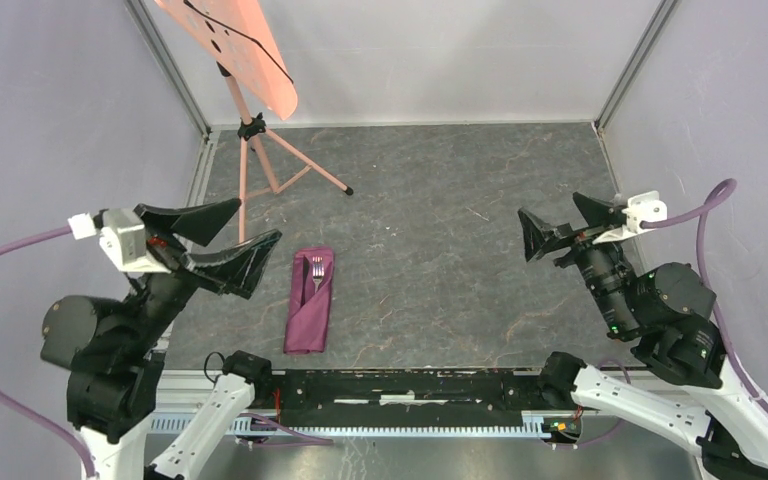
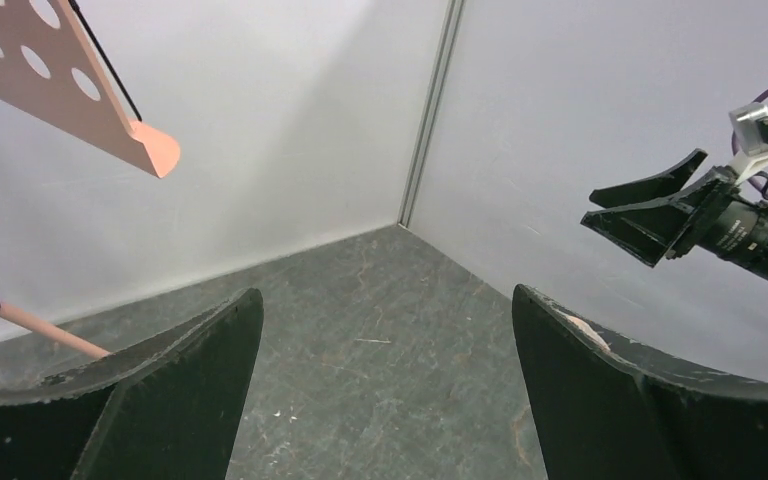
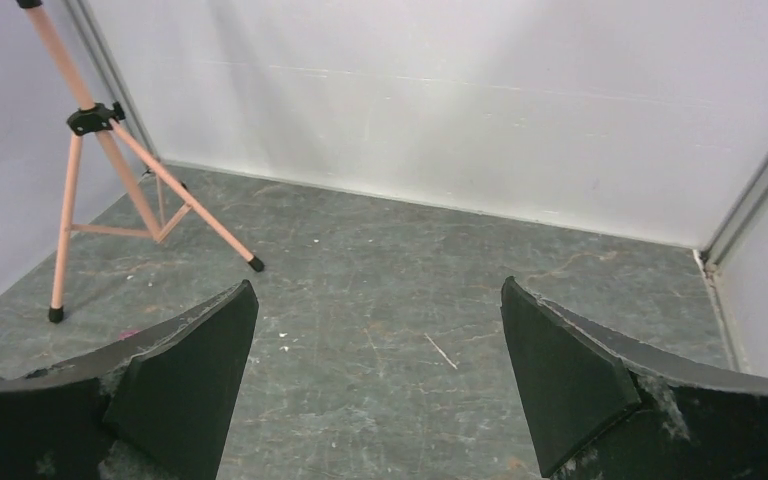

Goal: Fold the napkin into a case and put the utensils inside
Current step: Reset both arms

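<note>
The plum-maroon napkin lies folded as a long narrow case on the table left of centre. The fork's tines and the top of a second utensil stick out of its far end. My left gripper is open and empty, raised just left of the case. My right gripper is open and empty, raised at the right, far from the case. Only a small bit of the case shows in the right wrist view. In the left wrist view my open left gripper faces the right gripper.
A salmon-pink tripod stand with a perforated board stands at the back left; its legs also show in the right wrist view. White walls enclose the grey table on three sides.
</note>
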Tool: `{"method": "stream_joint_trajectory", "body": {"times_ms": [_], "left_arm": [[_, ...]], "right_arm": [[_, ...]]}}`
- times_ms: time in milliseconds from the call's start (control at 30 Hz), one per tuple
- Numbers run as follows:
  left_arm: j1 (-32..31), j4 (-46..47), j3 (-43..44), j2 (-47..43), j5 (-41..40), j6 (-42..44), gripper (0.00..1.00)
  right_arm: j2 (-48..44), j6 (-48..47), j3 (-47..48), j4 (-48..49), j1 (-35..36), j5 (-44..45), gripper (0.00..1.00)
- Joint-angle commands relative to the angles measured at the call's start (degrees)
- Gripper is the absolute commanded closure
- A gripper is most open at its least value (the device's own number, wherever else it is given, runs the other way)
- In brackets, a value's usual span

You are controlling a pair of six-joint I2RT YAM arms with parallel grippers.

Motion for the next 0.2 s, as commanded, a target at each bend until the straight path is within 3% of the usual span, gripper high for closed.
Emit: {"method": "stream_joint_trajectory", "body": {"times_ms": [0,167], "left_arm": [[0.37,1.36,1.24,-2.48,-2.14,-1.28,0.0],[0.4,-0.1,0.44,-4.13,-3.81,-0.72,0.0]], "right_arm": [[-0.28,-3.48,0.89,-1.28,-0.02,2.27,0.02],[-0.99,-3.04,-1.08,0.12,0.0,0.02,0.02]]}}
